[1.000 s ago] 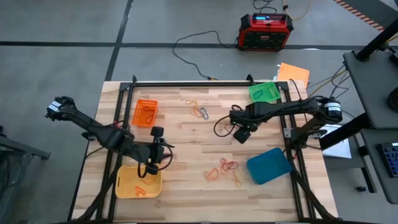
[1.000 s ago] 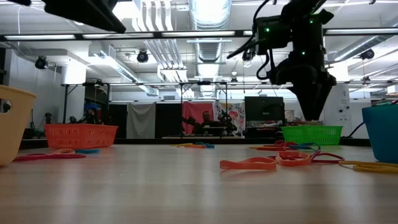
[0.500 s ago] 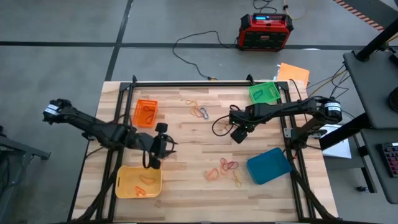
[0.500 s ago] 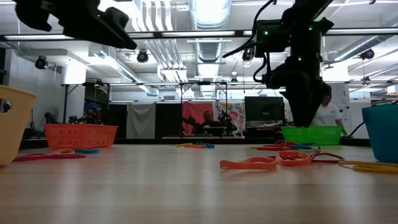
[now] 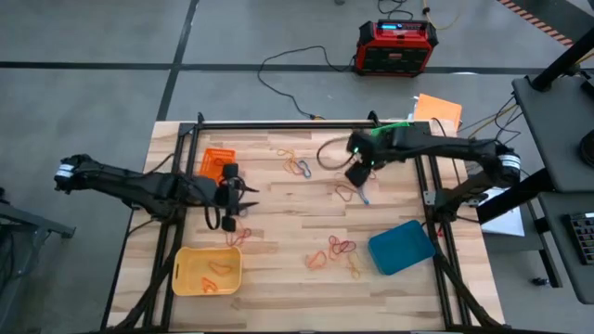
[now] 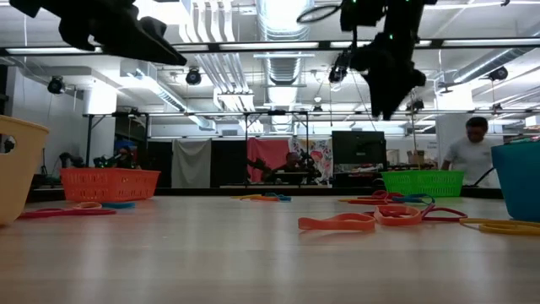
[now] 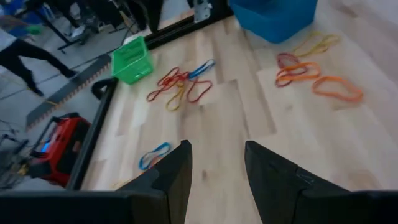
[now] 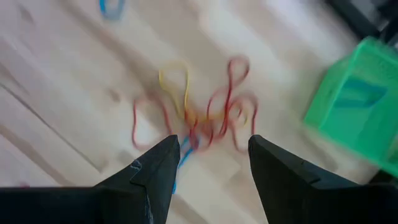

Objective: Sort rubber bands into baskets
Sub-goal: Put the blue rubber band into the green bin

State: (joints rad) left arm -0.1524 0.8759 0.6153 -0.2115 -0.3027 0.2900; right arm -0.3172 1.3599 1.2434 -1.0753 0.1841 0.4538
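Rubber bands [image 5: 340, 247] lie in loose clusters on the worktop [image 5: 278, 223]. Right gripper [image 8: 208, 163] has swung from mid-table to above a tangle near the green basket [image 5: 395, 137], jaws part-open, empty; pick looks next. Left gripper [image 7: 217, 168] moved from the yellow basket [image 5: 206, 272] toward the orange, jaws part-open, empty. Person in the room behind.

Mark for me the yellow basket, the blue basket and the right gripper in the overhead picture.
yellow basket [image 5: 188, 276]: high view, on its left rim by the handle slot.
blue basket [image 5: 401, 248]: high view, on its floor.
right gripper [image 5: 364, 162]: high view, midway between its fingertips.
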